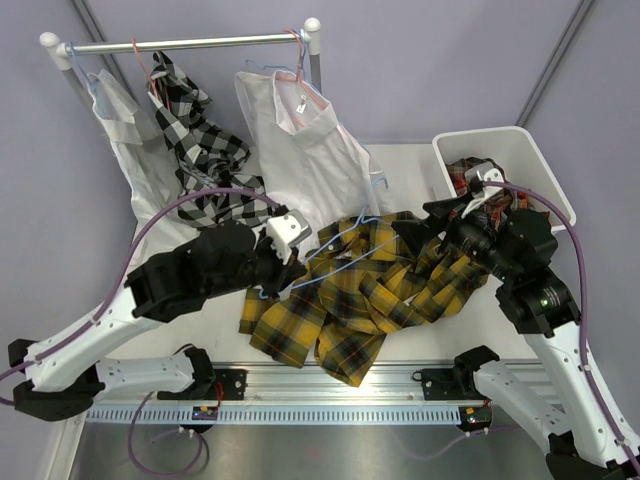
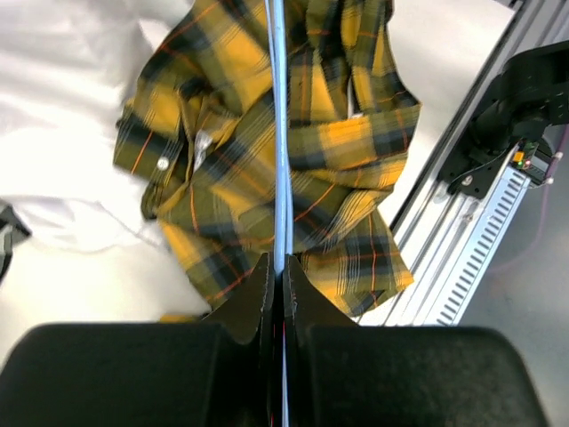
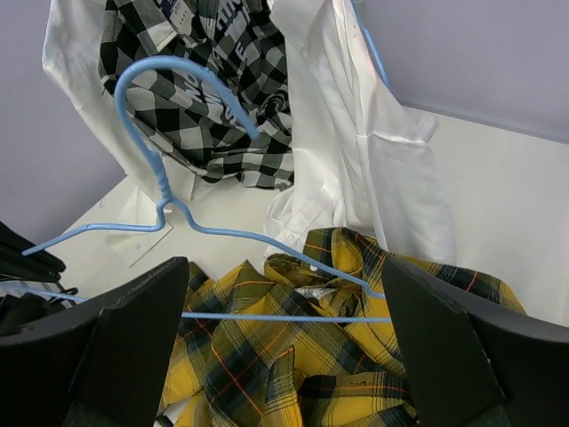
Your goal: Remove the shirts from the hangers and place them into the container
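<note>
A yellow-black plaid shirt [image 1: 370,290] lies crumpled on the table, with a light blue hanger [image 1: 322,268] across it. My left gripper [image 1: 285,272] is shut on the hanger's thin bar [image 2: 280,133] at the shirt's [image 2: 258,169] left edge. My right gripper [image 1: 425,235] hovers open over the shirt's right part. In its wrist view the hanger [image 3: 160,191] and the shirt [image 3: 293,374] lie between its wide-spread fingers [image 3: 124,342], untouched. The white container [image 1: 495,150] stands at the back right with a red plaid shirt [image 1: 465,178] in it.
A rail [image 1: 200,43] at the back carries a white shirt [image 1: 125,140], a black-white checked shirt [image 1: 195,140] and another white shirt [image 1: 310,150] on hangers. They hang down onto the table behind the plaid one. A metal rail [image 1: 330,385] runs along the near edge.
</note>
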Tool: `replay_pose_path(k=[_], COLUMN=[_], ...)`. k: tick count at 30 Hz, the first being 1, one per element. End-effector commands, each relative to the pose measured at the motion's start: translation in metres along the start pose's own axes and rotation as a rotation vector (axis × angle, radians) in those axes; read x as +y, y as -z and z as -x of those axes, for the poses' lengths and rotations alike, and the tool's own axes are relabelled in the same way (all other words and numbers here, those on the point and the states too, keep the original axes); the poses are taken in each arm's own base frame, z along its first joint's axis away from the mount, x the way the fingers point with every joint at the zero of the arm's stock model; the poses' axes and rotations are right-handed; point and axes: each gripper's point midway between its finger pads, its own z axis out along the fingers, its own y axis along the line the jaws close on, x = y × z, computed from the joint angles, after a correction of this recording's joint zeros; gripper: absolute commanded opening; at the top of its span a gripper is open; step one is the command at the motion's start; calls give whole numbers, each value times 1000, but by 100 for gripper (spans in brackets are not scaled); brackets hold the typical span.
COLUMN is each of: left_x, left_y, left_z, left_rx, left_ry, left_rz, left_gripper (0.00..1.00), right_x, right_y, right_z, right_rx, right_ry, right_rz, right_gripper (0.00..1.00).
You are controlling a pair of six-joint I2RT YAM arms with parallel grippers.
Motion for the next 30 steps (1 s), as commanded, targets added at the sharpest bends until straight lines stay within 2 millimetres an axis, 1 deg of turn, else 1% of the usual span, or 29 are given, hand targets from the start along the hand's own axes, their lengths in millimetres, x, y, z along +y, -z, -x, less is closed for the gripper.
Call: replay_pose_path(k=[1,3,4,6,7,9,10,11,12,13,14,15,16,17,18,20,21,22,23,24,25,26,27,28,29,30], left_x=[14,18,23,26,30,33,37,42,53,60,68,79,84,89,99,109,120,124,127,135,139,145,149,155,159,169], left_y=[12,17,25,32,43,55,64,74,86,95,102,114,119,123,127,135,136,145,150,150,153,159,170,162,167,164], left_z=[-15,-25,-26,-35,-38,-41,-47,-47,-44,-52,-53,-47,-49,-46,-41,-26,-18,-3,7,20,31,53,63,72,85,96], left_rx=[0,12,-1,0,-14,-29,-19,-37,-60,-34,-40,-72,-64,-77,-92,-131,-140,-184,-207,-219,-240,-277,-312,-299,-311,-333], left_ry=[51,87,101,136,151,181,191,206,231,241,252,278,279,286,290,301,288,301,304,284,281,273,282,266,248,273], left_rz=[74,103,131,151,170,191,213,236,302,350,397,470,504,537,602,674,755,786,815,883,911,957,975,999,1003,1001], left_gripper=[0,0,0,0,0,0,0,0,0,0,0,0,0,0,0,0,0,0,0,0,0,0,0,0,0,0], right_x=[12,19,26,29,29,27,23,20,18,14,13,11,8,7,6,6,6,6,6,7,7,8,9,9,10,10], right_y=[20,29,35,41,46,52,52,52,52,51,51,48,47,46,43,40,39,38,38,39,40,41,42,43,44,46], right_z=[8,8,11,13,14,13,13,11,8,7,6,2,2,1,-1,-3,-6,-7,-7,-9,-10,-12,-13,-13,-14,-16], right_rx=[11,21,8,1,-12,-16,-19,-14,-9,-8,-6,-4,-8,-8,-6,2,10,14,14,14,15,15,13,11,8,10], right_ry=[12,10,17,16,24,36,41,43,43,43,39,28,23,18,7,-5,-11,-15,-18,-24,-25,-27,-28,-27,-29,-29], right_rz=[20,44,65,68,61,44,21,9,-3,-20,-24,-31,-43,-44,-45,-45,-41,-38,-38,-37,-33,-26,-26,-25,-23,-22], right_gripper=[99,99,99,100,100,99,99,99,99,99,100,99,99,99,100,99,100,99,99,100,99,99,99,100,100,100])
